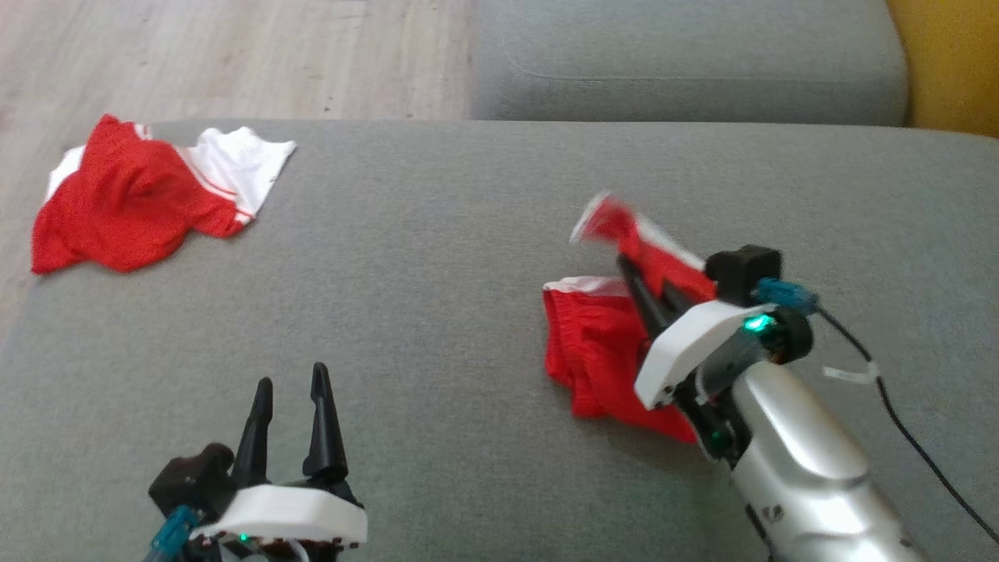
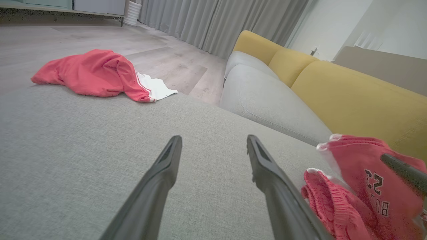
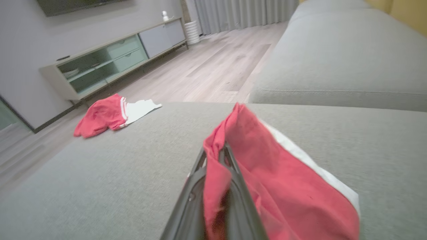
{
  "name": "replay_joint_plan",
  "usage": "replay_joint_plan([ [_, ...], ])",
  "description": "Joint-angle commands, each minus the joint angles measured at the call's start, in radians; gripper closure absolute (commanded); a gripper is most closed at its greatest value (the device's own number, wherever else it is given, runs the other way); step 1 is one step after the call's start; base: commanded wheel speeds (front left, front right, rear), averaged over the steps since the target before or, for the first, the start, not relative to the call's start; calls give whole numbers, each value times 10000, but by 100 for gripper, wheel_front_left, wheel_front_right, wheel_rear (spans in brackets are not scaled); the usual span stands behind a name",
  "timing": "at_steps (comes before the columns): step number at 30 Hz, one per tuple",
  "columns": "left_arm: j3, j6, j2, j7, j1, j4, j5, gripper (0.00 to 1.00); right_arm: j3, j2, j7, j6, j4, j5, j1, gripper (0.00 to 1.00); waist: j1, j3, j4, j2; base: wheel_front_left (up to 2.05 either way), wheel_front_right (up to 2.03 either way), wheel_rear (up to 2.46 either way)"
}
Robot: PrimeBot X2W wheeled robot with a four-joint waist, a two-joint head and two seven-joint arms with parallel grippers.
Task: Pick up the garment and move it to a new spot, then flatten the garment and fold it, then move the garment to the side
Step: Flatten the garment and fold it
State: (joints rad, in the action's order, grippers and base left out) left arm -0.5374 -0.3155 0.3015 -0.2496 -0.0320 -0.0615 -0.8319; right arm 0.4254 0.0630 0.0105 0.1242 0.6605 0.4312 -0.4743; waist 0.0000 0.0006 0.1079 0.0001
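So, the red garment [image 1: 597,343] with white trim is pinched between the clenched fingers of the right tool [image 1: 627,265], on the right side of the grey sofa seat [image 1: 437,273]. One part of it is lifted off the cushion and looks blurred, while the rest is bunched on the seat under the tool. The left tool [image 1: 293,376] is spread wide with nothing in it, low over the near left of the seat. A second red-and-white garment [image 1: 133,203] is left crumpled at the far left corner, well apart.
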Motion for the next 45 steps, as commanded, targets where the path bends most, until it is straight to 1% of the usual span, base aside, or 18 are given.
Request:
replay_joint_plan([
  [1,419,50,39,-122,-294,234,100,0,318,-125,-129,65,-382,61,-28,100,0,-42,190,-1,0,0,0],
  [5,455,99,-11,-122,-248,187,142,0,874,-126,-674,65,-475,26,233,100,0,-58,362,-1,0,0,0],
  [9,522,142,-66,-122,-172,138,180,0,1021,-126,-836,65,-537,-55,435,100,0,-97,389,-1,0,0,0],
  [10,536,149,-72,-122,-145,128,187,0,1047,-126,-844,65,-568,-61,476,91,0,-110,371,-1,0,0,0],
  [11,543,152,-75,-122,-123,121,196,0,1082,-126,-855,65,-607,-52,509,74,0,-117,341,-1,0,0,0],
  [12,546,160,-75,-122,-113,119,204,0,1116,-127,-862,65,-653,-38,534,13,0,-117,309,-1,0,0,0],
  [13,555,168,-72,-122,-111,120,214,0,1159,-127,-864,65,-709,-17,550,0,0,-114,261,-1,0,0,0],
  [20,532,210,-72,-105,-144,143,219,0,1255,-127,-749,65,-1144,124,660,0,0,-128,-74,-1,0,0,0],
  [26,527,192,-10,-91,-170,170,246,0,703,-127,-450,65,-1395,-59,652,0,0,-119,-216,-1,0,0,0],
  [29,528,178,30,-80,-190,196,259,0,42,-127,-200,65,-1376,-442,533,0,0,-93,-249,-1,0,0,0],
  [37,513,136,128,-42,-223,260,298,0,-2137,-122,258,65,-1075,-2186,700,0,0,-63,-73,-1,0,0,0],
  [42,500,145,223,-48,-152,283,359,0,-3542,-124,757,65,-1488,-2916,1344,0,0,-188,-69,-1,0,0,0],
  [45,473,198,339,-53,-78,277,425,0,-4129,-125,939,65,-1971,-3113,1940,0,0,-292,-169,-1,0,0,0],
])
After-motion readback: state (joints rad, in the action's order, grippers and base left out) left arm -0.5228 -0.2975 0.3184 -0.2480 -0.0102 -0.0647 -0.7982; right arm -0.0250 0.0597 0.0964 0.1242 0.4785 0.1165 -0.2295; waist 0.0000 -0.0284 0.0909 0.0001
